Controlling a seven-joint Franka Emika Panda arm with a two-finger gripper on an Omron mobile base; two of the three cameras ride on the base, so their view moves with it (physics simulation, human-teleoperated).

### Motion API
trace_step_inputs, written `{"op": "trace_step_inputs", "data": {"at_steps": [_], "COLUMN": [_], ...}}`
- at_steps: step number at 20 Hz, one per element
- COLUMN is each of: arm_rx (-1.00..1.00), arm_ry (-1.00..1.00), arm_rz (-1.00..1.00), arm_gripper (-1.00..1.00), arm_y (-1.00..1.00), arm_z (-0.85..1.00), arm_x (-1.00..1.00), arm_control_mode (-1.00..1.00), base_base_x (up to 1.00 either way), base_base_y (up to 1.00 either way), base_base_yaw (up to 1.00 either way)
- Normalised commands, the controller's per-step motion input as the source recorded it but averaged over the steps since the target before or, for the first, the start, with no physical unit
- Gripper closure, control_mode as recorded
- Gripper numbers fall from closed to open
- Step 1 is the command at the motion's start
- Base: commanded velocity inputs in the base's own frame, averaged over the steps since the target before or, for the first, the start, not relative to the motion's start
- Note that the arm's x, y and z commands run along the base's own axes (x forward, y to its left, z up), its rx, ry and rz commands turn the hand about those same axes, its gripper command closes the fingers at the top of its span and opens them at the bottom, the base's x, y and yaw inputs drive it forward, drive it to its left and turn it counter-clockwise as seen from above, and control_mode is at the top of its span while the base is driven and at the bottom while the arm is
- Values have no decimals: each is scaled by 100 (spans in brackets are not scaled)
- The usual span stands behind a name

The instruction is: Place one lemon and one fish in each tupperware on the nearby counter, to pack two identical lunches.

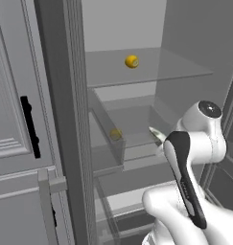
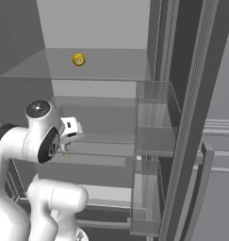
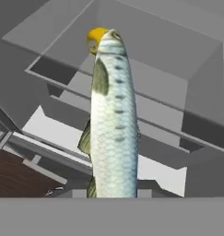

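A slender pale silvery fish (image 3: 114,124) stands lengthwise up the middle of the hand view, rising from between my fingers, which it hides. My gripper (image 2: 67,140) is shut on it inside the open fridge, above the clear drawer; the fish's pale tip (image 1: 157,135) pokes out past my fingertips. One lemon (image 1: 132,61) (image 2: 78,59) rests on the upper glass shelf. Another lemon (image 1: 116,134) lies in the clear drawer, and it peeks out behind the fish's head (image 3: 96,38). The tupperware, the counter and the stubbier fish are out of view.
The fridge's glass shelf (image 1: 151,72) spans above my hand. The clear drawer (image 1: 132,127) lies beneath it. Transparent door bins (image 2: 153,117) hang on the open door at right. A grey cabinet door with a black handle (image 1: 30,127) flanks the left. Dark wood floor (image 3: 21,177) lies below.
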Motion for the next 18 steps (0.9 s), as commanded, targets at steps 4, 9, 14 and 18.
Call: {"op": "trace_step_inputs", "data": {"at_steps": [4,9,14,18], "arm_rx": [0,0,0,0], "arm_ry": [0,0,0,0], "arm_rz": [0,0,0,0], "arm_gripper": [100,100,100,100], "arm_y": [0,0,0,0], "arm_z": [0,0,0,0], "arm_x": [0,0,0,0], "arm_control_mode": [100,100,100,100], "base_base_x": [-100,-100,-93,-21], "base_base_y": [0,-10,-26,-38], "base_base_yaw": [-7,-15,-41,-60]}}
